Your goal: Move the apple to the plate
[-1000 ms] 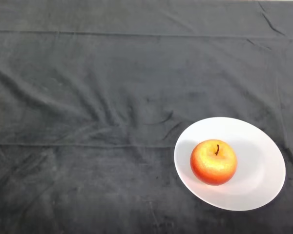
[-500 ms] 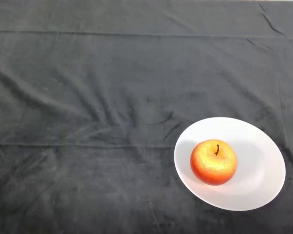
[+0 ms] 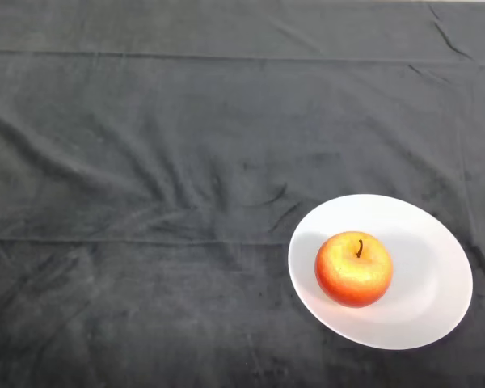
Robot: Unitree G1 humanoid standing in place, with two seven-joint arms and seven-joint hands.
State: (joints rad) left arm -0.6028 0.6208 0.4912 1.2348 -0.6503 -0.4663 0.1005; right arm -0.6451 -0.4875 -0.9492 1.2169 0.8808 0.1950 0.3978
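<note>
Red-and-yellow apple (image 3: 353,269) with dark stem upright, resting on white plate (image 3: 432,307), left of its centre. Plate on wrinkled dark cloth (image 3: 145,202), toward the view's lower right.

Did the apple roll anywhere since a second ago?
No. The apple sits in the same spot on the white plate, left of its middle with the stem up, and the plate has not shifted against the folds in the dark cloth.

Just one cam, up on the head, looking steeply down at the cloth (image 3: 145,162). The far edge sits at the top, and the plate (image 3: 436,242) is lower right, fairly close.
</note>
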